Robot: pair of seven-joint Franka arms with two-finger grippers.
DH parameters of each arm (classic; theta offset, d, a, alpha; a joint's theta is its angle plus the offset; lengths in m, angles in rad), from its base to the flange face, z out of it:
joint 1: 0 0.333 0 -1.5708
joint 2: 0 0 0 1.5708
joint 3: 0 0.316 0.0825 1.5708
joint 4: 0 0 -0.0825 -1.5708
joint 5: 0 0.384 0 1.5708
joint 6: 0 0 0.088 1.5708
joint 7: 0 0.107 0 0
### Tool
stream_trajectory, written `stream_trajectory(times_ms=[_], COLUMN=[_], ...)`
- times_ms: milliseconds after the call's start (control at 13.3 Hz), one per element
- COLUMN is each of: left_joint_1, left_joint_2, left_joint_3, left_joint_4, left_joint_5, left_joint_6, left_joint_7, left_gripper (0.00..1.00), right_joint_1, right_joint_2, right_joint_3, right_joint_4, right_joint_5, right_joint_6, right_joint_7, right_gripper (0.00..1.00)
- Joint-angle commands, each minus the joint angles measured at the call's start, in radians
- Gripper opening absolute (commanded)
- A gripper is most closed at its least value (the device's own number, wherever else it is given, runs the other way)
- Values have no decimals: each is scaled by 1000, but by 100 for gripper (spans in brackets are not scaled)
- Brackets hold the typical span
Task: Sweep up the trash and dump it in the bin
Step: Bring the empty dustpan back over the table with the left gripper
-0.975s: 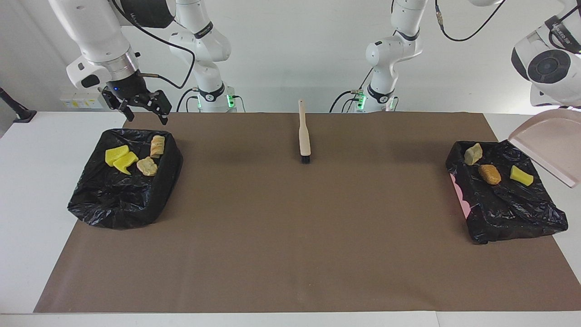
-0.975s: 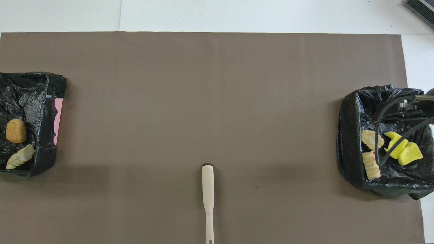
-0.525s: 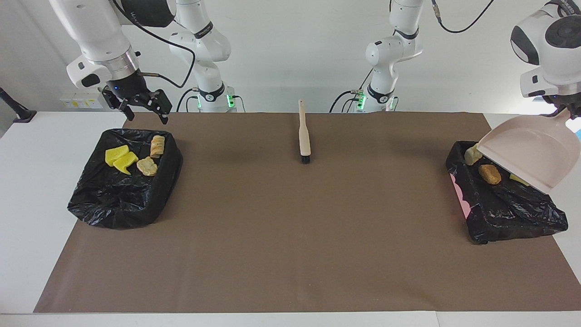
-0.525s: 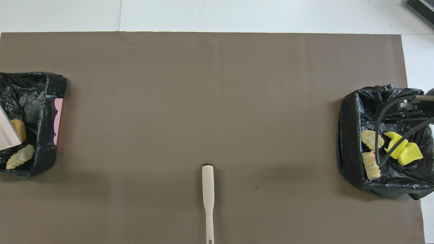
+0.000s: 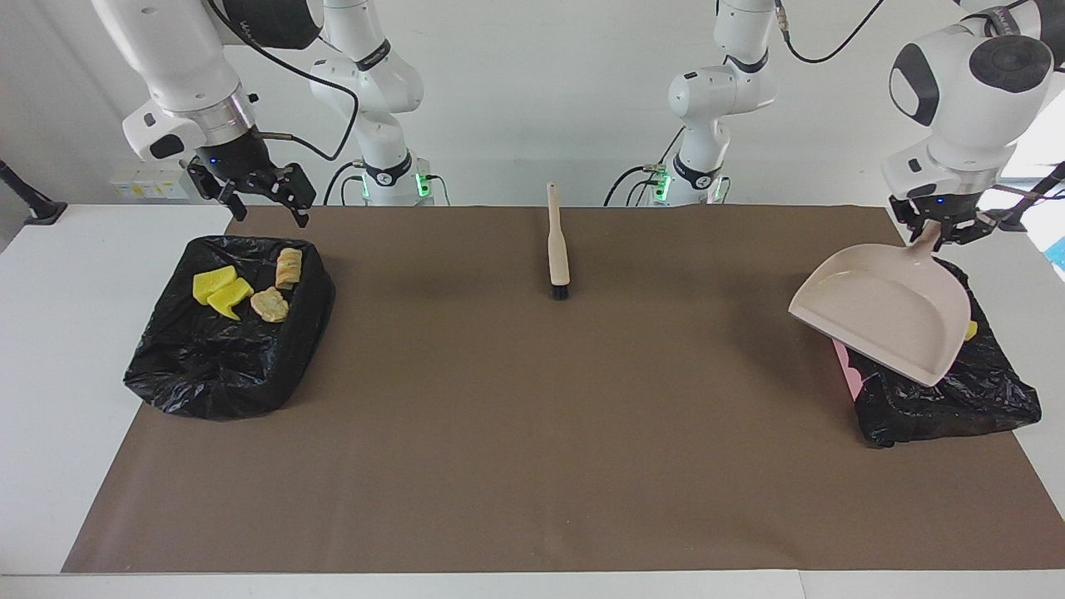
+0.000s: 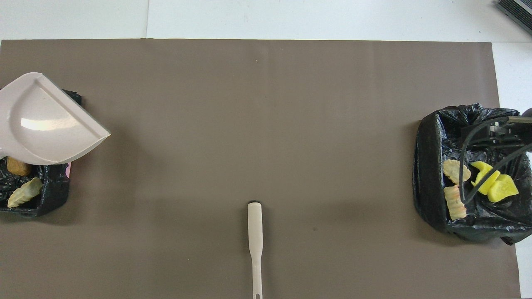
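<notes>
Comparing w/ a second ago: the dustpan [image 5: 886, 320], then at the desk's edge off the left arm's end, has swung in over the bin [image 5: 990, 399] at that end and now hangs tilted, pan empty, covering most of its contents. Left pincer [image 5: 943, 235] is closed on the dustpan's handle. Trash in that bin: brown lump [image 6: 16, 166] and pale chunk [image 6: 25, 197] visible from overhead, a yellow sliver [image 5: 970, 330] just showing past the pan's rim in the facing view. Second bin [image 5: 225, 349] at the right arm's end holds two yellow sponge pcs [image 5: 220, 291] and two tan chunks [image 5: 279, 287]. Right pincer [image 5: 265, 202] hovers over that bin's half farther from the robots, fingers spread wide, holding nothing, unchanged. Brush [image 5: 557, 249] lies untouched mid-mat, handle toward the robots. Judgement: no loose scrap seen on the mat [image 5: 532, 433]; sweeping and dumping look done, dustpan prob. en route to be set down. Room: mat centre is open btw. both bins, ample for lowering the pan. Edges: pan lip overhangs the bin's wall toward mid-desk; a low pass could snag the black liner. Bin sits close to the mat's end, little margin there.
</notes>
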Motion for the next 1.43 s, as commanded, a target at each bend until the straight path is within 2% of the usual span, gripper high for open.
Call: stream_trajectory(times_ms=[0,225,450,600,750,825,1125,1200,1350], left_joint_1=[-140,-280,-387,-490,-582,-604,-693,-708,-710], left_joint_2=[17,60,83,200,329,371,532,592,621], left_joint_3=[15,15,17,18,18,20,23,28,25], left_joint_4=[-18,-16,-1,81,181,207,341,406,438], left_joint_5=[-71,-157,-227,-231,-226,-226,-223,-220,-226], left_joint_6=[3,77,157,174,175,175,192,180,190], left_joint_7=[-262,-569,-759,-922,-1042,-1068,-1220,-1267,-1275], left_gripper=[0,0,0,0,0,0,0,0,0], right_joint_1=[-8,-15,-8,14,92,113,114,113,114], right_joint_2=[9,11,11,6,3,5,3,3,3], right_joint_3=[8,7,5,-21,-94,-119,-119,-119,-119], right_joint_4=[20,20,22,26,27,25,22,22,22], right_joint_5=[-10,-10,-10,-9,-9,-7,-7,-7,-9], right_joint_6=[-21,-18,-21,-15,-15,-15,-15,-16,-15], right_joint_7=[-22,-19,-22,-21,-22,-24,-24,-22,-22], right_gripper=[100,100,100,100,100,100,100,100,100])
